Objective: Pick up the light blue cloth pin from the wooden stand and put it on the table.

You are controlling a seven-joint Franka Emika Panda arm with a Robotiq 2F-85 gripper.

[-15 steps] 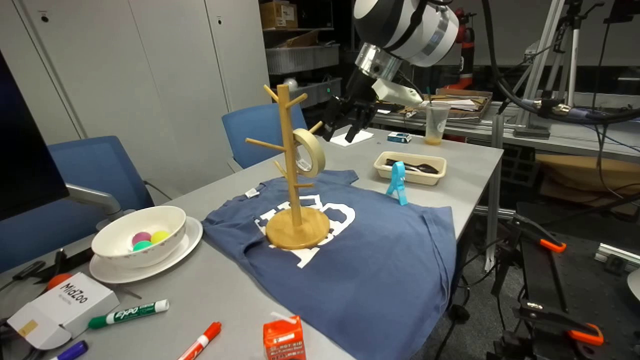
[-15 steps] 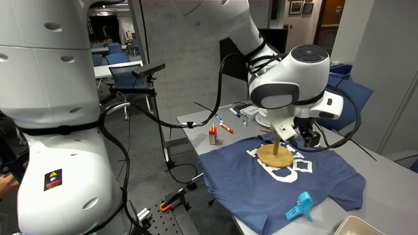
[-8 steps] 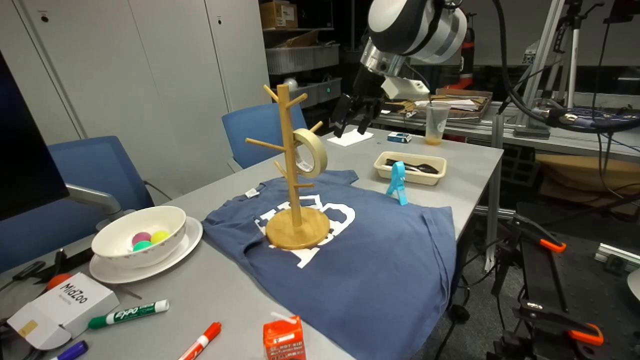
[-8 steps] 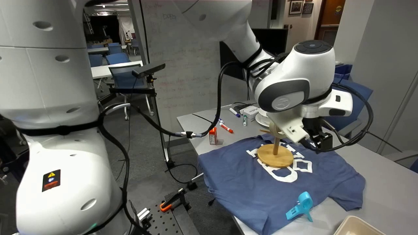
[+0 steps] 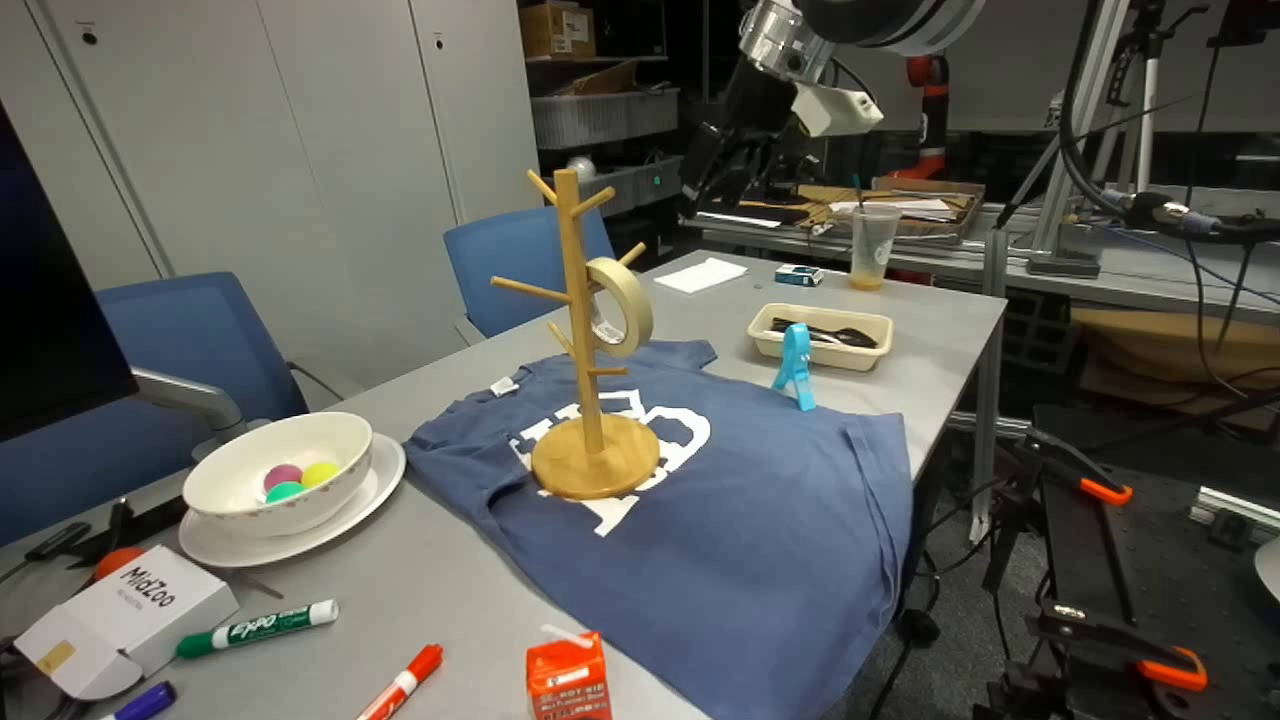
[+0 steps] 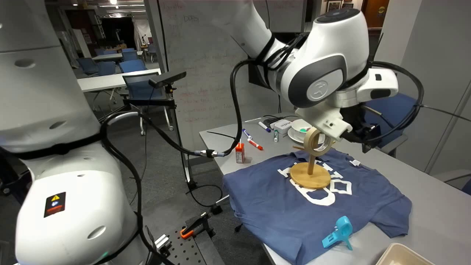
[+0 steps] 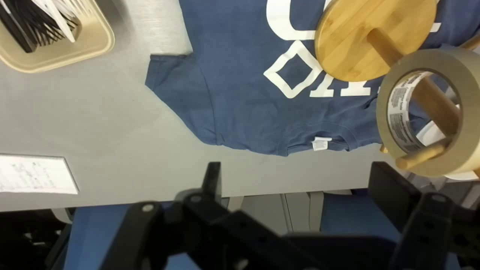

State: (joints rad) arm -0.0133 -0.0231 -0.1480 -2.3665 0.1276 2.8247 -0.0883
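The light blue cloth pin (image 5: 795, 362) stands upright on its prongs at the edge of the T-shirt, apart from the stand; it also shows in an exterior view (image 6: 341, 230). It is out of the wrist view. The wooden stand (image 5: 582, 350) stands upright on the T-shirt, with a roll of tape (image 5: 622, 305) on one peg. Its round base (image 7: 348, 41) shows in the wrist view. My gripper (image 7: 296, 168) is open and empty. In an exterior view my gripper (image 5: 712, 188) is high above the far part of the grey table (image 5: 690, 325), away from the cloth pin.
A dark blue T-shirt (image 5: 760, 500) lies under the stand. A beige tray with black cutlery (image 5: 880, 350) stands beside the cloth pin. A cup (image 5: 872, 245), white pad (image 5: 702, 275), bowl (image 5: 215, 495), markers and a red carton (image 5: 568, 680) are also on the table.
My gripper has moved up and away from the stand and its tape roll, staying open in the earlier frames. The cloth pin and the stand have not moved.
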